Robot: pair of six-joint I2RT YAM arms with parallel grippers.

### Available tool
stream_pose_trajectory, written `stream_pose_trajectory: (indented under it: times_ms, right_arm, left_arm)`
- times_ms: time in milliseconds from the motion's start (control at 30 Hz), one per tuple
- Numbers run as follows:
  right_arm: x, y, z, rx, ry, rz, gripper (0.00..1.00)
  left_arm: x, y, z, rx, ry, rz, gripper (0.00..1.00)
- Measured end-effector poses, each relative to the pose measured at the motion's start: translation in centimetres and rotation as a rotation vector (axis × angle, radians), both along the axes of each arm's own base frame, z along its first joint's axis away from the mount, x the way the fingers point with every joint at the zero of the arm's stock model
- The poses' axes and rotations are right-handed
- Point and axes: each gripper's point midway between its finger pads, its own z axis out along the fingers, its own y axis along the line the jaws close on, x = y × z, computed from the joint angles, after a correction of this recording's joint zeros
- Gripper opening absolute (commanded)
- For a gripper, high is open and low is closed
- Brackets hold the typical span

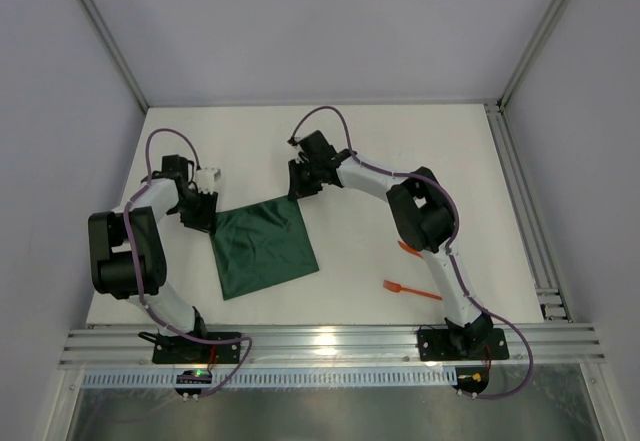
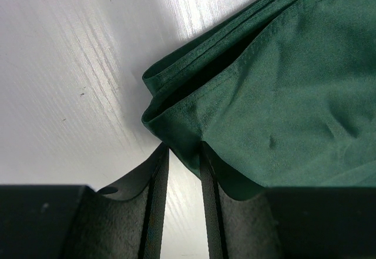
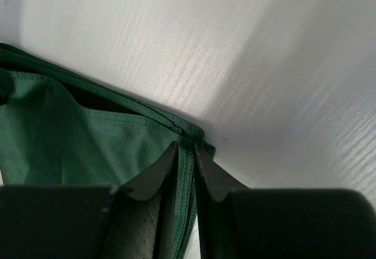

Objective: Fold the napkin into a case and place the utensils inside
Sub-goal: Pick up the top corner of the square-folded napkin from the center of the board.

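Note:
The dark green napkin lies folded in layers on the white table. My left gripper is at its far left corner. In the left wrist view the napkin has that corner between the tips of the left gripper, whose jaws stand apart with table showing between them. My right gripper is at the far right corner. There the napkin has its stitched hem lying in the narrow gap of the right gripper. An orange fork lies near the right arm, and a second orange utensil is half hidden under it.
Aluminium rails run along the near edge and down the right side. Grey walls enclose the table on three sides. Purple cables loop over both arms.

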Motion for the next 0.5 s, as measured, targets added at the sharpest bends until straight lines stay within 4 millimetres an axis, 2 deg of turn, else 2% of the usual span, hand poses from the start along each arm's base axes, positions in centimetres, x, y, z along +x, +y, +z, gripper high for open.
stream_pose_trajectory:
  times_ms: [233,500]
  right_arm:
    - [0.3,0.3,0.6,0.012,-0.011,0.003,0.28]
    - [0.5,0.8,1.3,-0.009,-0.045,0.009,0.28]
  left_arm:
    - [0.0,0.0,0.0,0.0,-0.001,-0.001,0.3]
    - [0.0,0.0,0.0,0.001,-0.002,-0.003,0.29]
